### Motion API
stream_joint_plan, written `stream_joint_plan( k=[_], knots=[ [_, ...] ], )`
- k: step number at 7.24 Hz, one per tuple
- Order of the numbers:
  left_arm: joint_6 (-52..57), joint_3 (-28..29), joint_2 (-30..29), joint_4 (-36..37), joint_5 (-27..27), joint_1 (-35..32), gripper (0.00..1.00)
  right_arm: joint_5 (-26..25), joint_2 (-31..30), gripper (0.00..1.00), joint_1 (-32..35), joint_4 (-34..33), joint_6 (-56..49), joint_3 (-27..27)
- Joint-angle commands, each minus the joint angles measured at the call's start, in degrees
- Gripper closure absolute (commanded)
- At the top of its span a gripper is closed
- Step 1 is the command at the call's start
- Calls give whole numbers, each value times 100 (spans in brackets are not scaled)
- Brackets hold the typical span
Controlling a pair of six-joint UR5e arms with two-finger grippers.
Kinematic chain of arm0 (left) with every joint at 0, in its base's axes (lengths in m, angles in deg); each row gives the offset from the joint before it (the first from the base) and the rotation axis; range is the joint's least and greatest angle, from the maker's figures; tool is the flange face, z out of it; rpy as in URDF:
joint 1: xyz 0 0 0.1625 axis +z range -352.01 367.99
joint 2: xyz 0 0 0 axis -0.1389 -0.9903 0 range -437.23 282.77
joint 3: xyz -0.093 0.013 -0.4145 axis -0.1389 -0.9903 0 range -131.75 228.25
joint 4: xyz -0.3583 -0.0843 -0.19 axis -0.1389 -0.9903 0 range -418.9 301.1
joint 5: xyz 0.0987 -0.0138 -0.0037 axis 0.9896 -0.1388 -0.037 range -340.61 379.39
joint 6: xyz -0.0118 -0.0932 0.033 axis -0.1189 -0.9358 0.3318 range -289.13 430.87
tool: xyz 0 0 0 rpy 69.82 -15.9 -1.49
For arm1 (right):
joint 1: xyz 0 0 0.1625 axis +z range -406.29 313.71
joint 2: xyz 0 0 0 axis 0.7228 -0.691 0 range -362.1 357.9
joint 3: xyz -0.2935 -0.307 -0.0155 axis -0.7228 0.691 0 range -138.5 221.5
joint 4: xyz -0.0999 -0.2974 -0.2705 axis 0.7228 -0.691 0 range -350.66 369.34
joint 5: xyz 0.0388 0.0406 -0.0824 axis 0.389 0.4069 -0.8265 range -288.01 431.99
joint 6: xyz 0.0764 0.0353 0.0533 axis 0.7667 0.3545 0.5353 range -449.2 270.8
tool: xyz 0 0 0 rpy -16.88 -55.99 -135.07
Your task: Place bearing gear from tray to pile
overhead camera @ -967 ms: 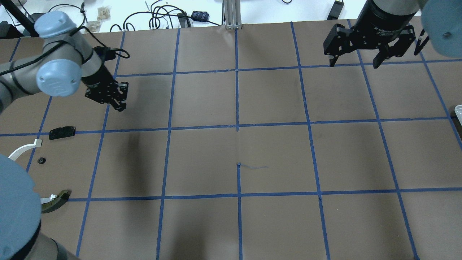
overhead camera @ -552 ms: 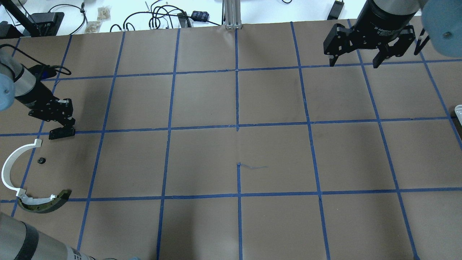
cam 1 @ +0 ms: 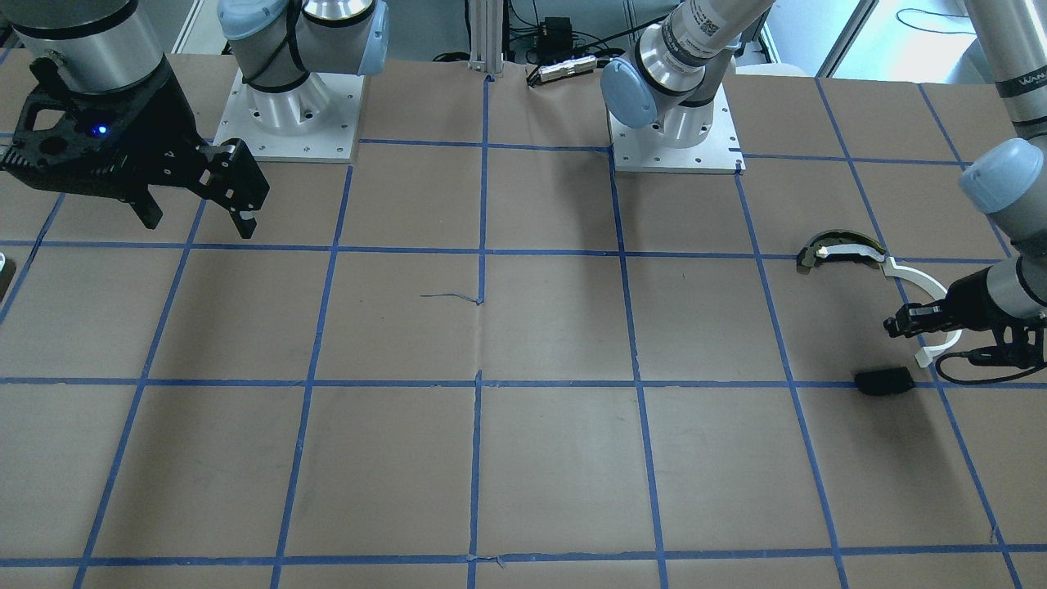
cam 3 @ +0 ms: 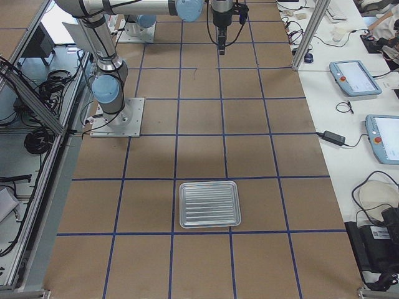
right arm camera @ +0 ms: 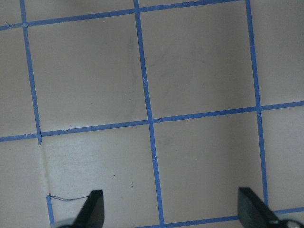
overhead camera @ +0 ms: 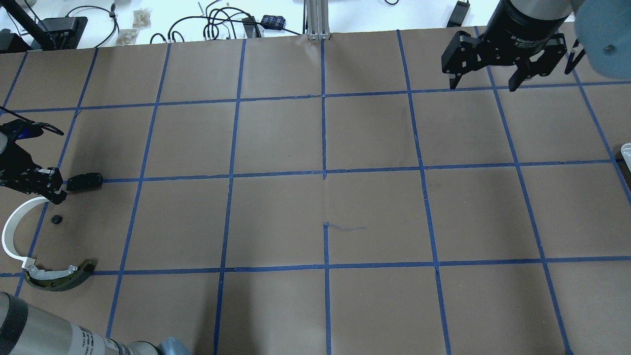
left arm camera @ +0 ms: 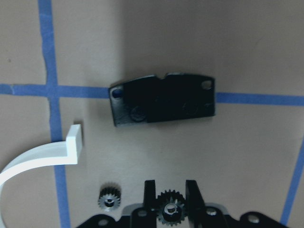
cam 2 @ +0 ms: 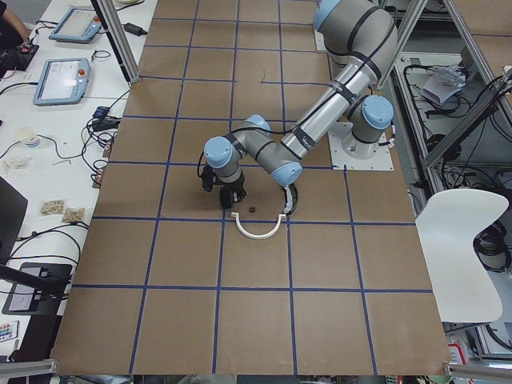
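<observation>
Carry nearly done; left gripper (left arm camera: 170, 190) pinches bearing gear (left arm camera: 169, 210) just beside black plate (left arm camera: 164, 99), among the pile with white arc (left arm camera: 42, 156); release remains; right gripper (overhead camera: 482, 86) spread wide, well apart from plate.

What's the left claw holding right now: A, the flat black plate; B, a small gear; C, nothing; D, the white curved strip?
B: in the left wrist view the left claw is shut on a small gear, while the white strip and the black plate lie apart from it.
</observation>
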State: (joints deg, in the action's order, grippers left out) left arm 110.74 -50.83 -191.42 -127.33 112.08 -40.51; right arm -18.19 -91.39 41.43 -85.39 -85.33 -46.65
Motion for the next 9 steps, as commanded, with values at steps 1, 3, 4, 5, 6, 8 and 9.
stream_joint_plan(
  k=[1, 3, 4, 5, 6, 8, 9],
  knots=[
    [196, -24, -42, -4, 29, 51, 100, 0, 0, 0, 0, -10, -43, 8],
    [241, -24, -113, -4, 30, 60, 94, -17, 0, 0, 0, -2, 8, -9],
    [258, -15, -156, -4, 38, 60, 94, -9, 0, 0, 0, -2, 9, -9],
    [258, -24, -192, -4, 256, 60, 91, -8, 0, 0, 0, -2, 9, -18],
    [267, -41, -201, 5, 284, 60, 64, -8, 0, 0, 0, -2, 9, -9],
    [258, -41, -209, 5, 276, 51, 38, -8, 9, 0, 0, -2, 0, -9],
    [258, -41, -210, 5, 267, 51, 26, -8, 9, 0, 0, -2, 0, -9]
  ],
)
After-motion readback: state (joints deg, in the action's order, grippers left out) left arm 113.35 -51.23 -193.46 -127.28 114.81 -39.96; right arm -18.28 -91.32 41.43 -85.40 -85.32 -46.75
